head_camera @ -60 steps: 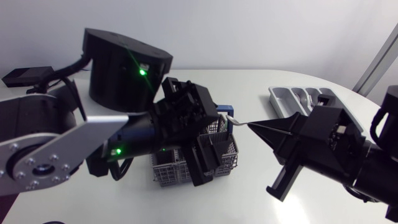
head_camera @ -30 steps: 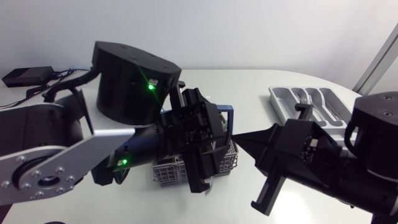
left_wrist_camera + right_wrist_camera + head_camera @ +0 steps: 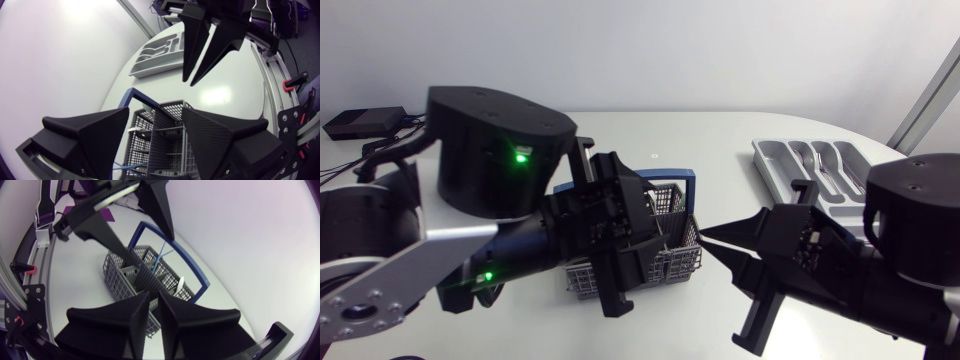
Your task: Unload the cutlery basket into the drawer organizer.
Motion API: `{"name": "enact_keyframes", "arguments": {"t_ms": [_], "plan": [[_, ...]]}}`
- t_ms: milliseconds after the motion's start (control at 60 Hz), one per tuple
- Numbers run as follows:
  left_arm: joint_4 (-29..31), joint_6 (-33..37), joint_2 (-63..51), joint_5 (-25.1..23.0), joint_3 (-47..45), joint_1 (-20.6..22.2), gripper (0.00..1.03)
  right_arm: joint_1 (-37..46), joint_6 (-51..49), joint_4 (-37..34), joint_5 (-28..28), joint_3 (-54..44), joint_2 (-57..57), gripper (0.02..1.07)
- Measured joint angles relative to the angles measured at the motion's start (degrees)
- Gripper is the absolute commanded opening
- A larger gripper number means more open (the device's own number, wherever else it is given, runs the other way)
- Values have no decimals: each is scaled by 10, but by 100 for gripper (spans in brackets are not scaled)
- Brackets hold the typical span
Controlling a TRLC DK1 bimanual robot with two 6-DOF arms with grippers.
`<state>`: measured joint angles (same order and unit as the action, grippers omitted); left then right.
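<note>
The left gripper (image 3: 155, 119), fingers spread wide and empty, hangs right over the cutlery basket (image 3: 675, 262), yet the upright spoon (image 3: 179, 284) stands at the basket's end nearest the right gripper (image 3: 705, 238), whose fingers are slightly apart.

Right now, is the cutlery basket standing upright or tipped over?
Upright: the cutlery basket rests flat on the table, compartments opening upward, blue handle raised.

The cutlery basket (image 3: 678, 262) is grey with an open grid pattern and a blue handle (image 3: 676, 180), the drawer organizer (image 3: 766, 166) pale grey, the worktop (image 3: 720, 140) plain white — and both arms' fingers (image 3: 220, 137) matte black, the left arm (image 3: 490, 140) dotted with green lights.
</note>
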<state>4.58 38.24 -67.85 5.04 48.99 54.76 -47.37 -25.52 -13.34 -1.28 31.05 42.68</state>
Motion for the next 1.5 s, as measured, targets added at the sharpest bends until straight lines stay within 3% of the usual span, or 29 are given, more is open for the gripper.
{"name": "enact_keyframes", "arguments": {"t_ms": [233, 400, 833, 983, 1233, 1500], "plan": [[11, 0, 46, 0, -40, -21, 90, 35, 0, -125, 84, 0, 8, 57], [16, 0, 66, 0, -57, -26, 90, 47, -40, -219, 151, 0, 40, 58], [50, 0, 115, 0, -83, -47, 92, -73, -183, -242, 139, 0, 199, 57], [50, 0, 141, 0, -107, -66, 92, -74, -226, -247, 133, 0, 275, 47], [52, 0, 166, -5, -133, -84, 92, -94, -254, -223, 85, 0, 342, 45], [54, 0, 184, -7, -152, -90, 92, -111, -260, -205, 65, 4, 378, 15]]}}
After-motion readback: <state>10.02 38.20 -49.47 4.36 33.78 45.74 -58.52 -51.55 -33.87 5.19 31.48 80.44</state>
